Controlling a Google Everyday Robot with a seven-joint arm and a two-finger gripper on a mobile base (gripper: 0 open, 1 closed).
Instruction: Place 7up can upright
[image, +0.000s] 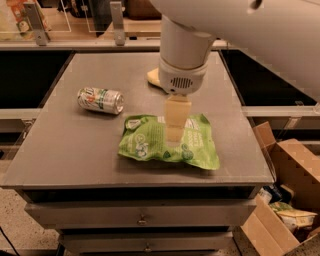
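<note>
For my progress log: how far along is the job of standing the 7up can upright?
Done: nothing yet. The small silver-white aluminium 7up can lies on its side on the left part of the grey metal table. In hand: the robot's cream hand hangs over the crinkled green plastic bag, to the right of the can and apart from it. Left: reach the can, grasp it and set it upright.

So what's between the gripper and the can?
In the camera view, the gripper hangs over the bag. The bag's left part, then a bare strip of table, lie between it and the can, which is on its side.
</note>
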